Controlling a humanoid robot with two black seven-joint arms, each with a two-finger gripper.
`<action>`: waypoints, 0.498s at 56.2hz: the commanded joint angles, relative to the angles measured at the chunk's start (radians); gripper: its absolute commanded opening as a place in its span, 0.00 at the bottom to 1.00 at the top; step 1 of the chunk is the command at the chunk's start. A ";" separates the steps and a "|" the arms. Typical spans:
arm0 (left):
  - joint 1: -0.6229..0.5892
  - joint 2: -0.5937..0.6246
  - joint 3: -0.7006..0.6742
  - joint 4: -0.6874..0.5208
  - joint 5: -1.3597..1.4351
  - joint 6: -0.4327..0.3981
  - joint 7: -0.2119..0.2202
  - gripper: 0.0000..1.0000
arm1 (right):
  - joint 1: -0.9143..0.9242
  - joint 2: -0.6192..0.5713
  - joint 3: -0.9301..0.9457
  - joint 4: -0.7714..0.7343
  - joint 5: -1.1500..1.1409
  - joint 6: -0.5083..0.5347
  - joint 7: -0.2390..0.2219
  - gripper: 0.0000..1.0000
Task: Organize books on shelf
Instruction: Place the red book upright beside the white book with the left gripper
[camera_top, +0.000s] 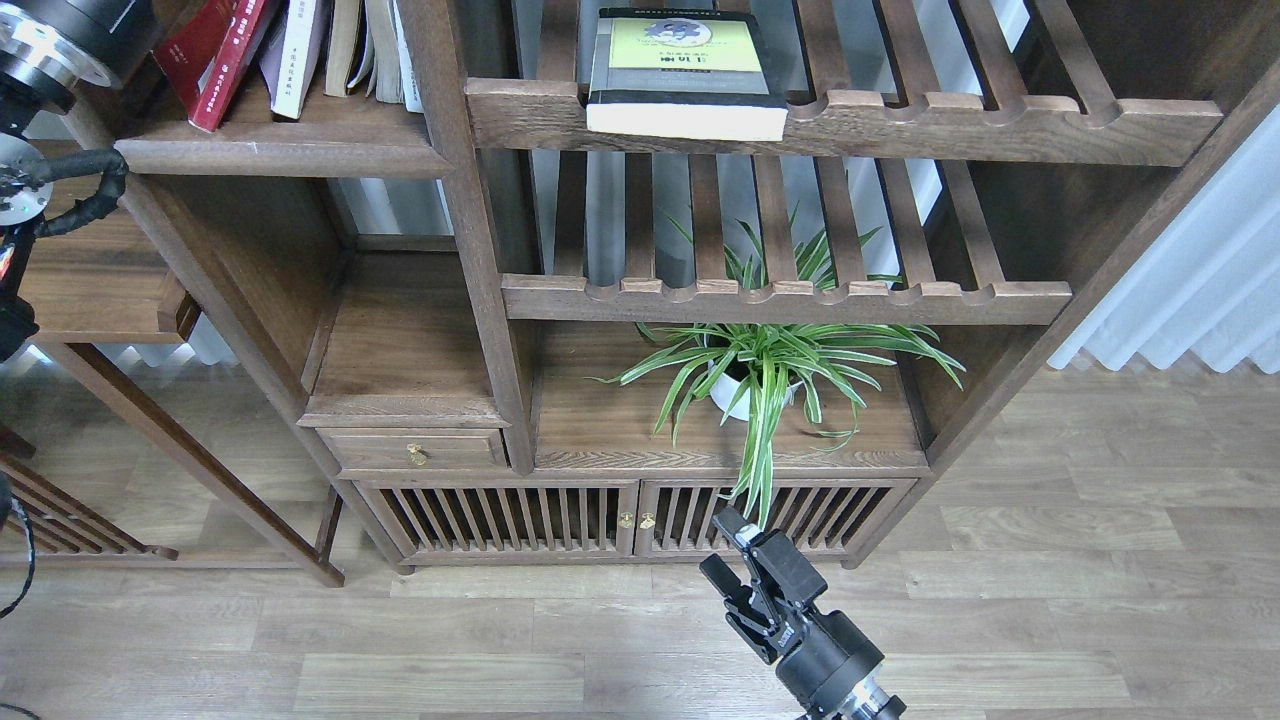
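Books (290, 50) stand on the solid dark-brown shelf (285, 150) at upper left: a red one (215, 60) leaning at the left end, a pale lilac-white one (295, 55) just beside it, then more pale volumes, tops cut off by the frame edge. Black-grey book with yellow panel (685, 70) lies flat on the upper slatted shelf (840, 115), well apart from the others, its page edge overhanging the scalloped front rail.

Right gripper (740, 560) rises from the bottom edge, low in front of the cabinet doors (630, 520), pointing up and slightly left. Its fingers (722, 580) stand narrowly apart and hold nothing. Body of the arm is black, with a silver ring at the base.

Left arm enters at the top-left corner: a black housing with a silver ring and a corrugated cable. The left gripper itself is outside the frame; state of its fingers cannot be told.

Writing: red spine carries vertical characters, too small to read. Lilac-white spine has dark vertical characters, likewise unreadable. Yellow panel shows a round emblem and a short bold title in dark characters, not legible.

Spider plant (770, 365) in a white pot sits on the lower shelf, its leaves drooping over the cabinet doors. Wood-plank floor (1050, 600) below.
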 joint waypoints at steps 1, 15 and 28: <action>0.128 0.026 -0.076 -0.131 -0.021 0.000 0.059 0.48 | 0.018 -0.003 0.006 0.009 -0.002 0.000 0.000 0.99; 0.437 0.013 -0.195 -0.435 -0.186 0.000 0.245 0.54 | 0.056 -0.008 0.039 0.098 -0.008 0.000 0.000 0.99; 0.593 0.009 -0.246 -0.484 -0.192 0.000 0.246 0.77 | 0.184 0.006 0.042 0.170 -0.035 0.000 0.000 0.98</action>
